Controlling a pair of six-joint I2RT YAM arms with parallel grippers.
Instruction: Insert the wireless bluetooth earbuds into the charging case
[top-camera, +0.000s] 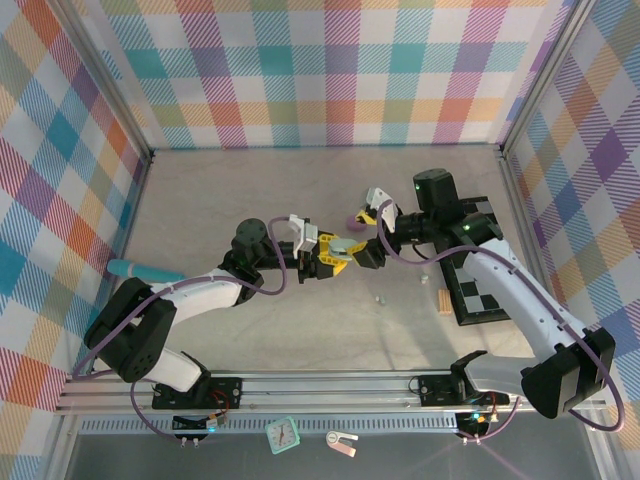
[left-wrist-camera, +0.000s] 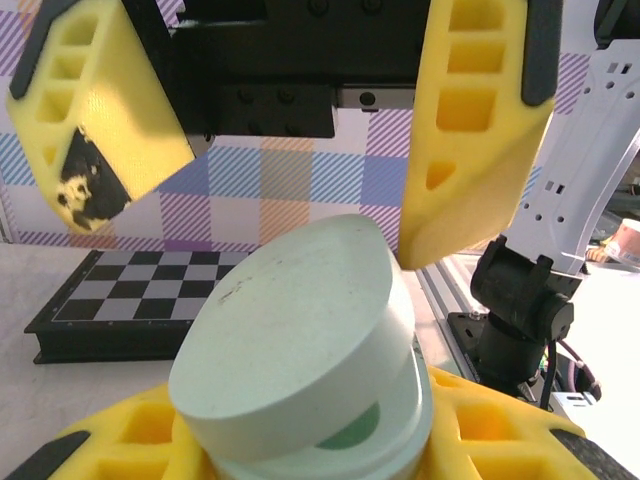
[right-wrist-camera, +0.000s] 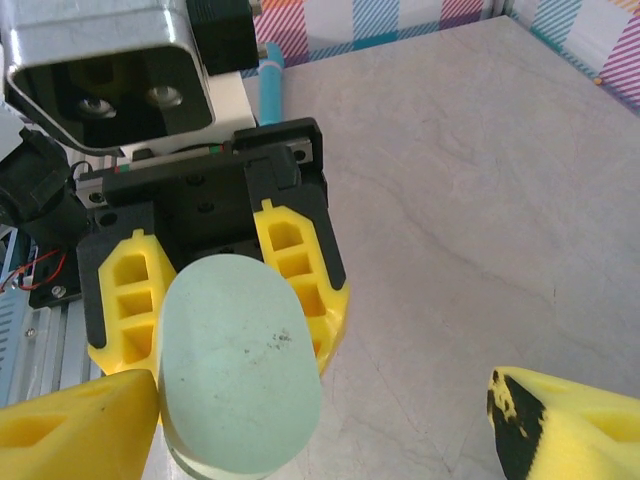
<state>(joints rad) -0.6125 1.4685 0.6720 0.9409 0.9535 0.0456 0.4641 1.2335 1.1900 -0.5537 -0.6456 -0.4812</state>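
The pale green charging case (left-wrist-camera: 290, 340) sits between the yellow fingers of my left gripper (left-wrist-camera: 320, 455), which is shut on its base. Its lid is tilted up a little, and a darker green patch (left-wrist-camera: 358, 430) shows in the gap. From above, the same case (top-camera: 345, 247) hangs over the table's middle. My right gripper (top-camera: 372, 222) hovers open right by it, jaws spread wide either side of the lid. One of its fingertips (left-wrist-camera: 425, 250) is close against the lid's edge. A tiny pale piece (top-camera: 378, 297), possibly an earbud, lies on the table below.
A black-and-white chessboard (top-camera: 480, 275) lies at the right, with a small wooden block (top-camera: 444, 299) by its near-left corner. A teal cylinder (top-camera: 138, 268) lies at the left. Plaid walls enclose the table on three sides.
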